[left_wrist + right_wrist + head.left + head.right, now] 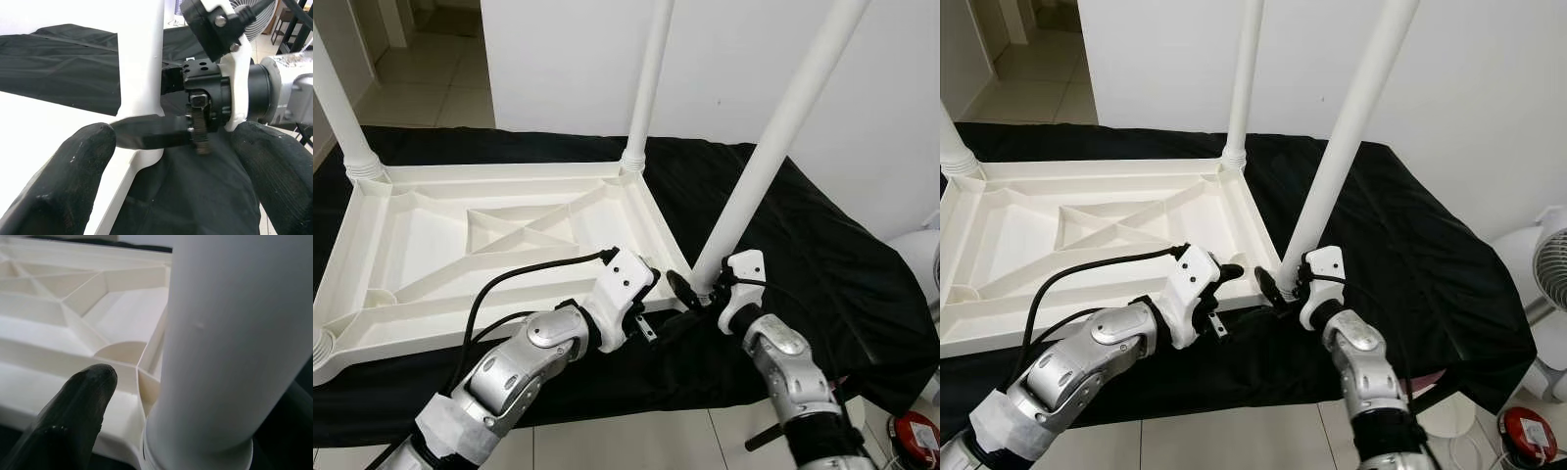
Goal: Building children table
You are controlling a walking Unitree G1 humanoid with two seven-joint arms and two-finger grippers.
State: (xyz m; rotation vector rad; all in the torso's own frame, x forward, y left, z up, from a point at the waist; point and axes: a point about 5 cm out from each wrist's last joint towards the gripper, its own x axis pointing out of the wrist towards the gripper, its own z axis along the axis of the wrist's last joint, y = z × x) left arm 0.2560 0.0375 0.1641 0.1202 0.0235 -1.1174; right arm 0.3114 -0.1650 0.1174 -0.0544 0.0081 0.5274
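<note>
Right gripper clamped on the near-right leg of the upturned table

The white plastic tabletop [499,245] lay upside down on a black cloth [803,264] with its ribbed underside facing up, and white legs stood in the far-left [337,108] and far-right [646,88] corner sockets. The right gripper [697,286] held the tilted near-right leg [773,147] just above its base at the tabletop's near-right corner, one black finger [146,133] pressed across the leg's front. The left gripper [651,318] hovered just beside that same corner, its two black fingers [58,181] spread apart and holding nothing. A white fan [1552,264] stood on the tiled floor [626,441] to the right, past the cloth's edge
</note>
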